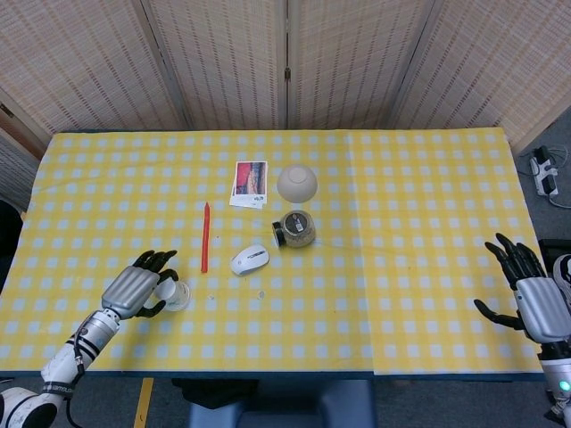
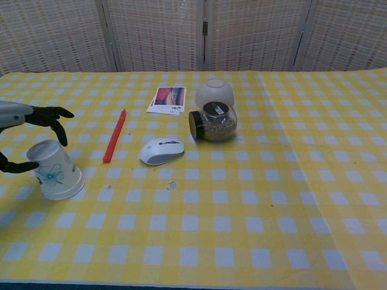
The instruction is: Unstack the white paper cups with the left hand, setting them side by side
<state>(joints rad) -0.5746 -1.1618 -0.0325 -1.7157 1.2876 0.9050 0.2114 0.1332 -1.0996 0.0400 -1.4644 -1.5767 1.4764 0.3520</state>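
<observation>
Chest view puts the white paper cups (image 2: 54,171) right under our left hand (image 2: 27,128) — upside down, rim flat on the table, thin matte paper with a blue flower print. Our fingers arch wide around the base, apparently not yet clamped. Our right hand (image 1: 530,292) hangs open, well apart.

Left hand (image 2: 24,130) partly cropped; grip perhaps loose.

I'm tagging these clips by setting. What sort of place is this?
Probably a staged test room, not a home: woven screens fence off a table with a yellow checked cloth, strewn with unrelated props: mouse, jar, cup.
</observation>
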